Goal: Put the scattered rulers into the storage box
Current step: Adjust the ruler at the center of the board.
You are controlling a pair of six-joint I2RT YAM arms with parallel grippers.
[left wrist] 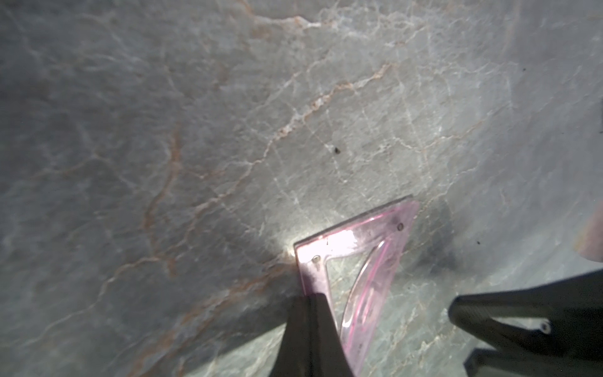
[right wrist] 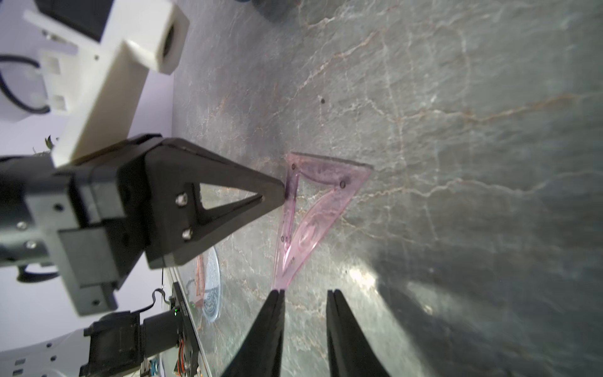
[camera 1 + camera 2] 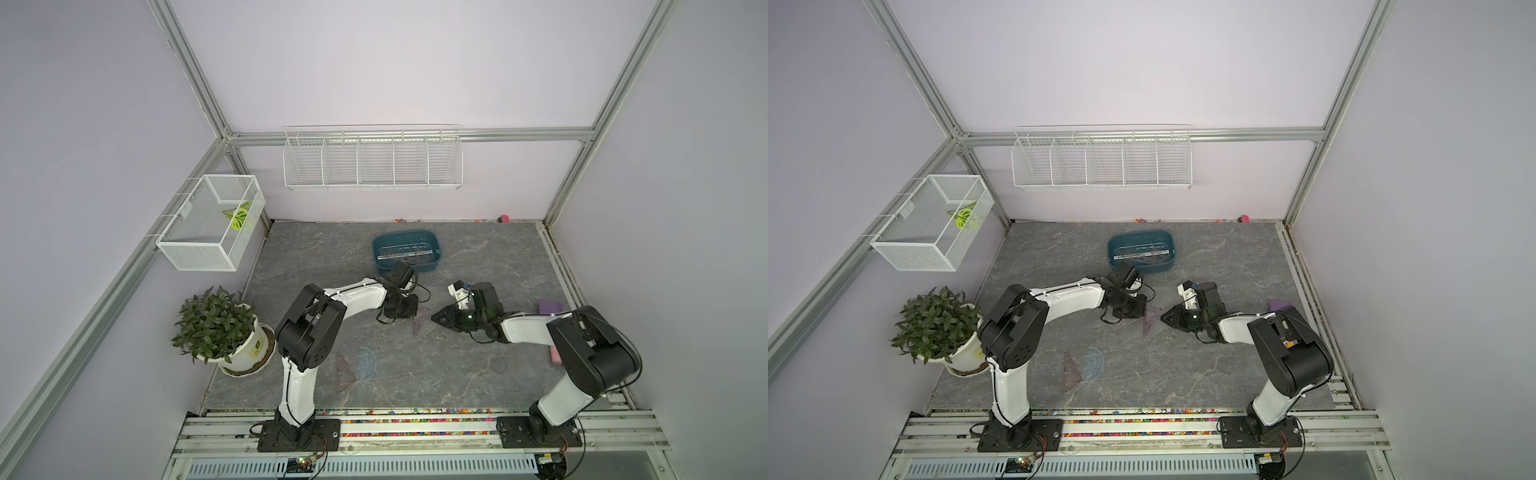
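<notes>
Top views show two triangles (image 3: 420, 322) (image 3: 345, 372), one protractor (image 3: 368, 365) (outside the storage box (image 3: 405, 235)).

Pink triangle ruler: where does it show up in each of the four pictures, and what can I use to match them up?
In a top view: pink triangle ruler just below centre.
In a top view: just below centre again.
Left wrist: lower right of centre, edge pinched by the left fingers.
Right wrist: centre.
Shared landmark: the black right fingers close beside it.
</notes>
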